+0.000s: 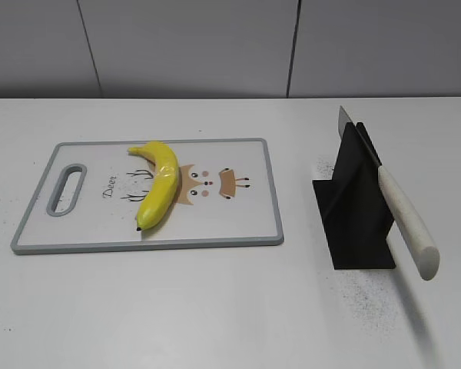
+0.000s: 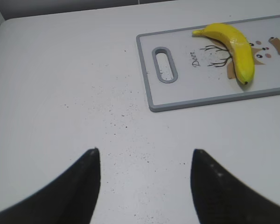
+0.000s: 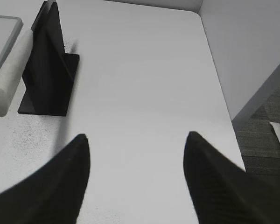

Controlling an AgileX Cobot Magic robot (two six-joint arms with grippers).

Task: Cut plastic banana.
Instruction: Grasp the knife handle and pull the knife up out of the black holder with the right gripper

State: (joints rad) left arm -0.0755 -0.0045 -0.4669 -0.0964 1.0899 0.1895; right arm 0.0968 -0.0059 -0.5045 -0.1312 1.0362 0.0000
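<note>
1. On the board (image 1: 215,231) the banana (image 1: 158,184) lies whole, curved across the printed deer, stem toward the back edge and dark tip toward the front. No cut in it that I can see, so basically nothing's done yet.
2. The knife (image 1: 399,211) sits in its black stand (image 1: 353,207), well apart to the right of the board, white handle sticking out toward the camera. Nobody's touching it.
3. What's left, by my guess: grab the knife, maybe steady the banana, then slice. So the whole job, pretty much.
4. Left gripper (image 2: 144,186) hovers over bare table (image 2: 60,70), with the board's handle end ahead and to its right. Jaws wide apart, nothing between them.
5. Right gripper (image 3: 135,182) hovers over bare table too, stand and knife handle ahead on its left. Jaws also spread, empty.
6. Neither arm shows up in the exterior view, so both look pulled back toward the near side.
</note>
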